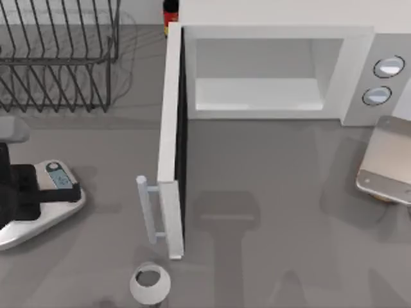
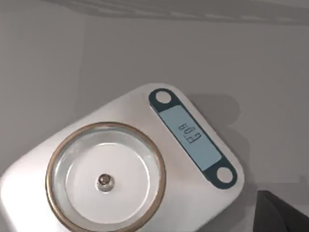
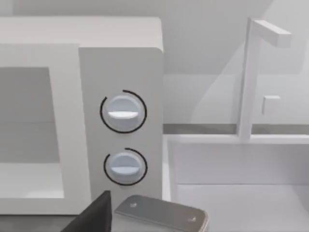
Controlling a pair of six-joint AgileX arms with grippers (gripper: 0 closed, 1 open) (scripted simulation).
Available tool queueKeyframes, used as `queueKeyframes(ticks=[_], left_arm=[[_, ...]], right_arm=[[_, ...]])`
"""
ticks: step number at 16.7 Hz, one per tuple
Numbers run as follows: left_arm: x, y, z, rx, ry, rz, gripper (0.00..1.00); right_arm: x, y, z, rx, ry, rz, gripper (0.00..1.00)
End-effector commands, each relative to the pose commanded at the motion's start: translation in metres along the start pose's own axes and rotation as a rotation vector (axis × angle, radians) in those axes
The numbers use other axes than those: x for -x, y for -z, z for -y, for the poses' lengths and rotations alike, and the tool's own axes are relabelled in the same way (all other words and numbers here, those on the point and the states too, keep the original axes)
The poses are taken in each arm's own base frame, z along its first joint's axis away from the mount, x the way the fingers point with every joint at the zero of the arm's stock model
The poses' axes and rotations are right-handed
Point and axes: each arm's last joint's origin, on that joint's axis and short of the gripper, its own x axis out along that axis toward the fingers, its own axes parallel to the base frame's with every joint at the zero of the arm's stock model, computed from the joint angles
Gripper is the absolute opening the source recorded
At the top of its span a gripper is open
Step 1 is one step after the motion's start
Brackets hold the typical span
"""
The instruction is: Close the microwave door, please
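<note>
The microwave (image 1: 276, 35) is a white box at the back of the table, its pale cavity showing. Two round dials sit on its grey side panel (image 1: 384, 80), which faces the right wrist view (image 3: 123, 137). The microwave door (image 1: 171, 141) stands wide open, swung out on its left edge toward the table's front, dark inner face to the right. Its pale bar handle (image 1: 148, 208) sticks out on the left near the free end. My left gripper (image 1: 26, 192) hovers over a kitchen scale at the far left, well clear of the door. A dark part of my right gripper (image 3: 94, 217) lies before the dials.
A black wire dish rack (image 1: 58, 58) fills the back left. The white kitchen scale (image 1: 38, 228) lies under my left arm, its display (image 2: 193, 137) lit. A white cup (image 1: 149, 284) stands by the door's free end. A metal slab (image 1: 388, 160) lies front right.
</note>
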Motion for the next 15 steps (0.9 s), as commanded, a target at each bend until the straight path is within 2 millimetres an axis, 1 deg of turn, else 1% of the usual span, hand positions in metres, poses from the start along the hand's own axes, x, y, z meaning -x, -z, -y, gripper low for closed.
queueKeyframes(ticks=[2,4,6,8,12,15], left_arm=[[-0.002,-0.015,0.022,-0.023,-0.012,-0.052,0.00],[0.002,-0.029,0.041,-0.036,-0.015,-0.065,0.00],[0.007,-0.037,0.055,-0.040,-0.011,-0.062,0.00],[0.009,-0.040,0.058,-0.041,-0.009,-0.060,0.00],[0.008,-0.039,0.058,-0.037,-0.007,-0.058,0.00],[-0.005,-0.028,0.059,-0.042,-0.012,-0.067,0.00]], right_arm=[[0.000,0.000,0.000,0.000,0.000,0.000,1.00],[0.000,0.000,0.000,0.000,0.000,0.000,1.00],[0.000,0.000,0.000,0.000,0.000,0.000,1.00],[0.000,0.000,0.000,0.000,0.000,0.000,1.00],[0.000,0.000,0.000,0.000,0.000,0.000,1.00],[0.000,0.000,0.000,0.000,0.000,0.000,1.00]])
